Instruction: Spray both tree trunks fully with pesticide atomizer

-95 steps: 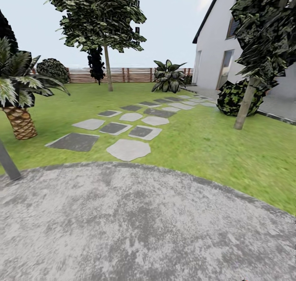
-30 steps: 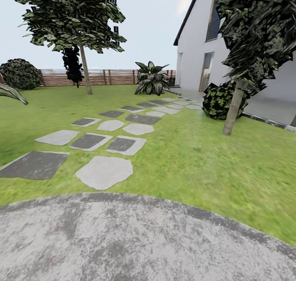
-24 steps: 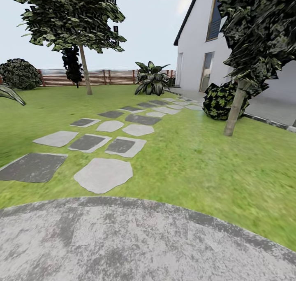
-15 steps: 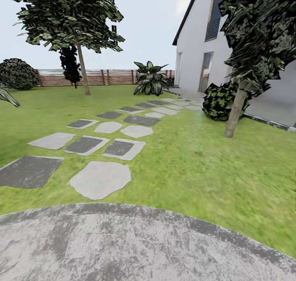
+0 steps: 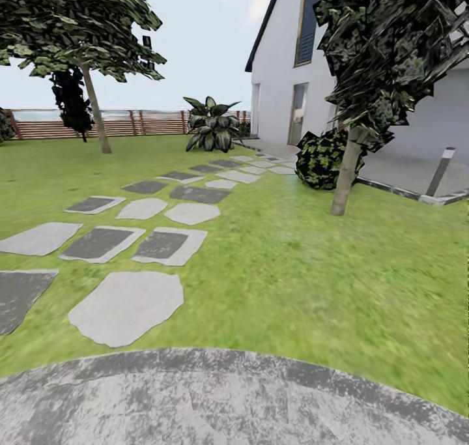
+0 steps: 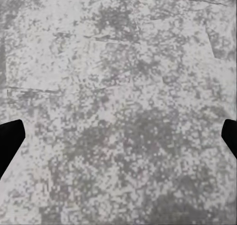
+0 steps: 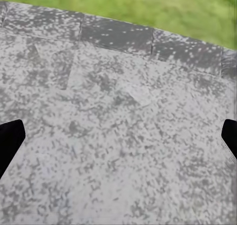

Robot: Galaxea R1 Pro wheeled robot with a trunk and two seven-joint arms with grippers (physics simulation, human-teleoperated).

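Still in transit: grey mottled paving (image 5: 221, 399) underfoot, lawn (image 5: 312, 262) ahead. No atomizer visible yet, so no telling where it lies rel. to either hand. Best to keep scanning the grass while rolling on.

Near tree trunk (image 5: 345, 178) at approx. 1 o'clock, far tree trunk (image 5: 96, 116) at 11, stepping stones (image 5: 127, 305) between.

Left hand (image 6: 118, 138) and right hand (image 7: 118, 138): fingertips wide apart, gripping nothing, above paving.

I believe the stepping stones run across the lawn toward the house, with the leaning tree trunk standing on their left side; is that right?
Not quite. The stepping stones do run across the lawn toward the house, but the leaning tree trunk stands on their right side, next to a dark shrub, not their left. The head view shows it.
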